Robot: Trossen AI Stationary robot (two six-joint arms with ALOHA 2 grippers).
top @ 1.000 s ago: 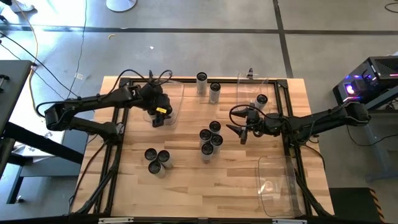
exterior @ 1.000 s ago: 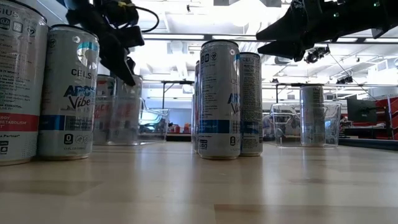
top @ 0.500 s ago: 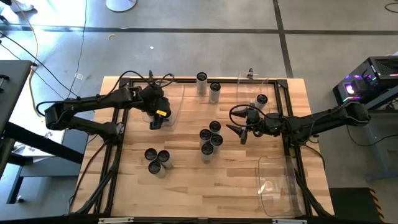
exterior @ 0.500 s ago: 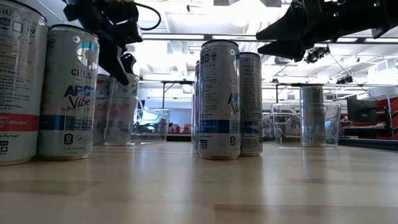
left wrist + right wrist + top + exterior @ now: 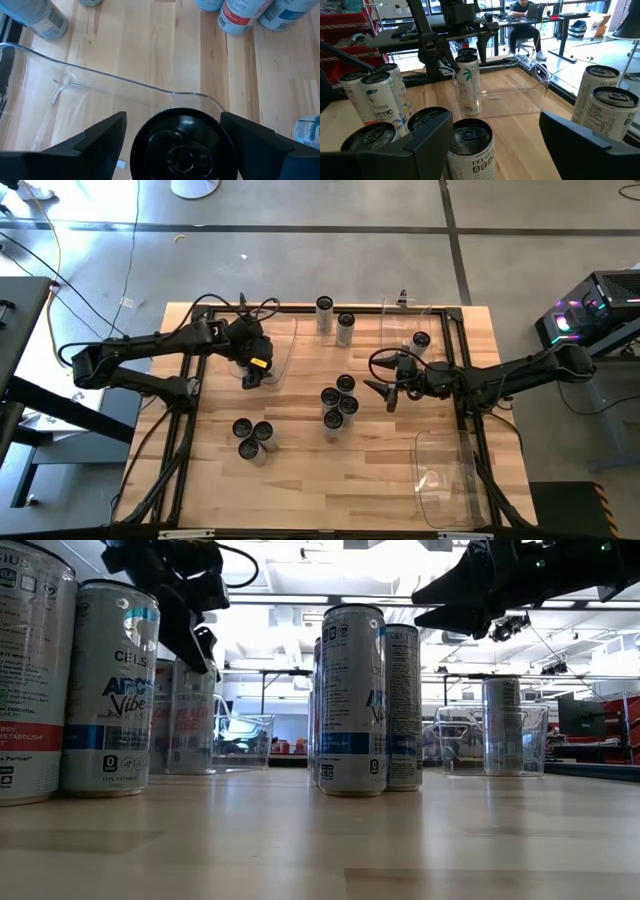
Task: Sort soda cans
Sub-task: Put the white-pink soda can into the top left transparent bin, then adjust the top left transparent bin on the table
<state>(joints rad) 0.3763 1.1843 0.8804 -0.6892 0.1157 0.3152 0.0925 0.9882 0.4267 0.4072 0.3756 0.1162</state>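
Observation:
My left gripper (image 5: 252, 370) hangs over the clear bin (image 5: 272, 340) at the table's left and is shut on a soda can (image 5: 182, 147). That can also shows in the low view (image 5: 190, 715) and in the right wrist view (image 5: 468, 85). My right gripper (image 5: 386, 392) is open and empty. It hovers just right of the centre cluster of cans (image 5: 338, 402), and one of them (image 5: 470, 147) stands just left of and below its fingertips, untouched. Three more cans (image 5: 253, 435) stand upright at the near left. My left gripper holds the can by its top end, one finger on each side of the dark rim (image 5: 141, 134). The fingers (image 5: 102, 140) come from above, pointing down. The can is upright inside the clear bin; whether its bottom touches the bin's floor I cannot tell.
Two cans (image 5: 334, 318) stand at the far middle. One can (image 5: 421, 339) stands in the clear bin at the far right (image 5: 405, 315). Another clear bin (image 5: 445, 470) sits at the near right. Bare wood lies between the can clusters.
My left gripper has gone a little toward the table's left edge with the can, inside the bin. The can, which leaned half a second ago, now stands upright.

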